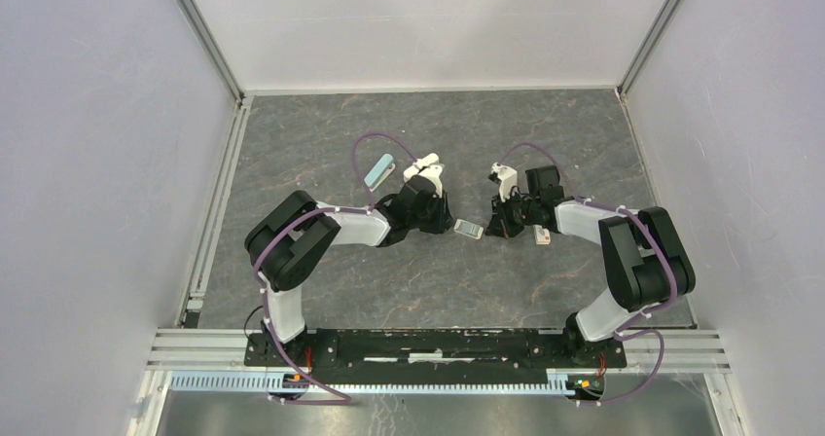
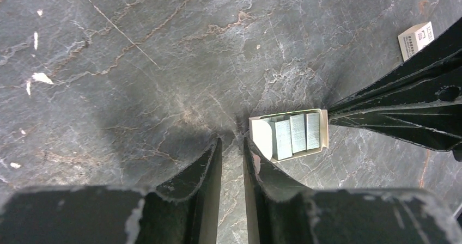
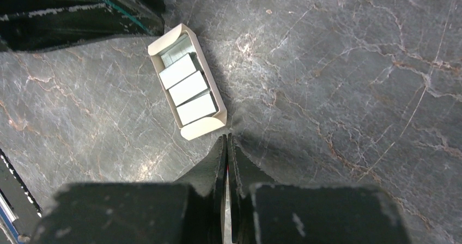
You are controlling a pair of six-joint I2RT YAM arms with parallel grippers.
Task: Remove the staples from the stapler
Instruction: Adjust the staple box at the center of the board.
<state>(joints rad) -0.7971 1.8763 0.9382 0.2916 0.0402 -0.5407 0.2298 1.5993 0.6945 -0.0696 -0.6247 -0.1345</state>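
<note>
Staples (image 2: 294,134): grey strips laid side by side in an open cream tray (image 2: 260,138) on the table (image 2: 136,48), well apart from the teal stapler (image 1: 379,171). Tray midway between both arms, presumably for shared reach. Left gripper (image 2: 231,143) just beside one tray end, narrowly parted, empty. Right gripper (image 3: 226,140) at the other end, pressed together; nothing pinched there.

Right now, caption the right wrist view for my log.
Right gripper, fingers closed, beside the open box of staples on the dark table.
</note>
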